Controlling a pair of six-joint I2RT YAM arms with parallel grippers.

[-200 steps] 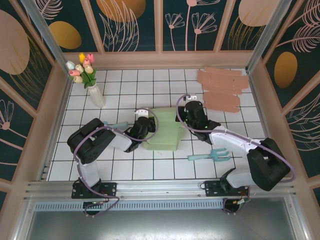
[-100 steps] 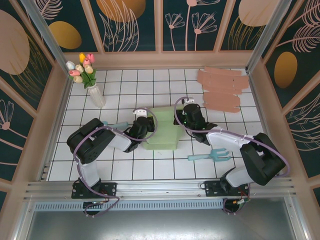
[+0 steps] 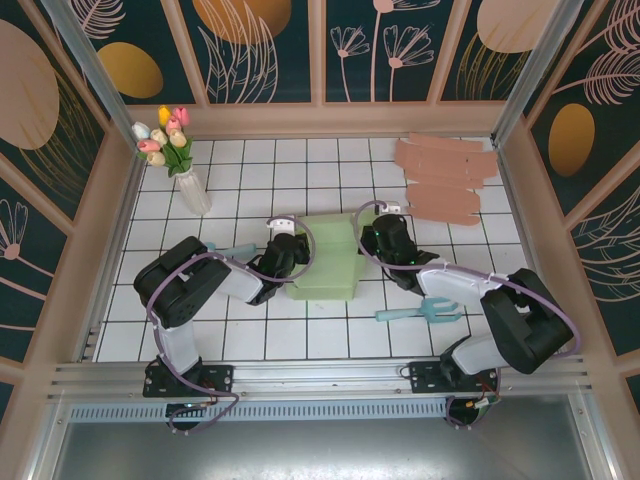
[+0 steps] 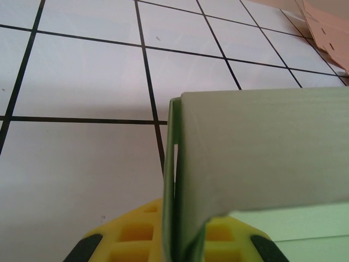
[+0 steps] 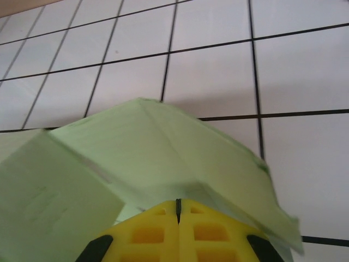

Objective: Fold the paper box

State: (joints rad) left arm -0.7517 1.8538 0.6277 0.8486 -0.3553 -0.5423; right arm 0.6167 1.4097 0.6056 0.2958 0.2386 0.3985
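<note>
The light green paper box point(image 3: 330, 262) stands half folded in the middle of the tiled table. My left gripper point(image 3: 296, 266) is at its left side, shut on an upright doubled wall of the box point(image 4: 256, 147), which runs down between the yellow fingers point(image 4: 136, 240). My right gripper point(image 3: 370, 243) is at the box's right side. Its yellow fingertips point(image 5: 158, 229) are pressed together with nothing between them, their tips against the underside of a creased green flap point(image 5: 158, 147).
A teal rake-like tool point(image 3: 425, 310) lies right of the box, and another teal piece point(image 3: 232, 248) to its left. Brown cardboard sheets point(image 3: 445, 180) are stacked at the back right. A vase of tulips point(image 3: 185, 170) stands at the back left.
The right gripper pushed left against the box's right flap, then drew back slightly to the right. The box looks no narrower on that side. The left gripper has kept still.
</note>
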